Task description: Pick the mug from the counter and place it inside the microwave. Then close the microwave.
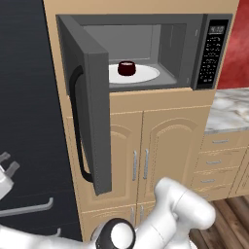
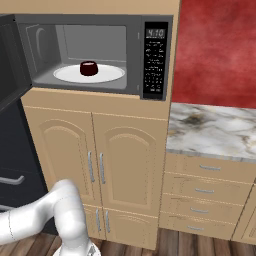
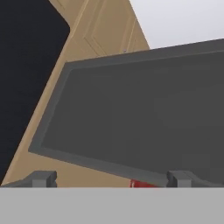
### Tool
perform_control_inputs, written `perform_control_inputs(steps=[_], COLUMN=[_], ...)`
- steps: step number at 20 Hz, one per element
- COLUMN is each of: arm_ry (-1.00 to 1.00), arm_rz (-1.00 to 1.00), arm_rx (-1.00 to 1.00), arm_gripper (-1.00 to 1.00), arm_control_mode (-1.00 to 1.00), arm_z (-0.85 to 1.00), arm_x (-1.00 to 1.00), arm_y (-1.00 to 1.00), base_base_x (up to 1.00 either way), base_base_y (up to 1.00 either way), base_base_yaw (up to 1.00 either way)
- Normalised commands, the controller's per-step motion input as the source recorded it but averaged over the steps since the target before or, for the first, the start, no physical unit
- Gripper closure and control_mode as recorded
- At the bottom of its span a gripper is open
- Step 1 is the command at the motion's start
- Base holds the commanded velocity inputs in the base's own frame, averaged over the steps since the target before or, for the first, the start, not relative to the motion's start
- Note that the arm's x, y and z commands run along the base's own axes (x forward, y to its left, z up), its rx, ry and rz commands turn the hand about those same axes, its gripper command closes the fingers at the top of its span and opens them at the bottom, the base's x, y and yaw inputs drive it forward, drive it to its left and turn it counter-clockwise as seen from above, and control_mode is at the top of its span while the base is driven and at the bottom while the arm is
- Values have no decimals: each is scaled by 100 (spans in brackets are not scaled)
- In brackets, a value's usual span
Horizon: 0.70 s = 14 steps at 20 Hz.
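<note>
The gripper (image 1: pixel 7 164) sits at the far left, jaws spread wide and holding nothing, left of the open door (image 1: pixel 90 116). In the hand view its fingertips (image 3: pixel 41 178) face the door's dark panel from close by. The mug (image 1: pixel 126 68) stands upright on the white plate (image 1: pixel 146 75) inside the microwave (image 2: pixel 155 60); the counter (image 2: pixel 215 130) lies to the right. Placement appears complete; closing is the step in hand. The next move calls for pressing the door's outer face and swinging it rightward until shut.
</note>
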Motion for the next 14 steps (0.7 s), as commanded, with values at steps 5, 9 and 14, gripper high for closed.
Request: perform_control_inputs(steps=[5,9,14], arm_ry=[-10,-4,0], arm_rz=[0,0,0], arm_rx=[6,4,0], arm_gripper=[-100,-100,-100], arm_control_mode=[-100,-100,-100], arm_z=[34,32,26], arm_x=[-23,-23,-10], arm_y=[-34,-46,-52], base_base_x=[0,0,0], base_base_y=[0,0,0], base_base_yaw=[0,0,0])
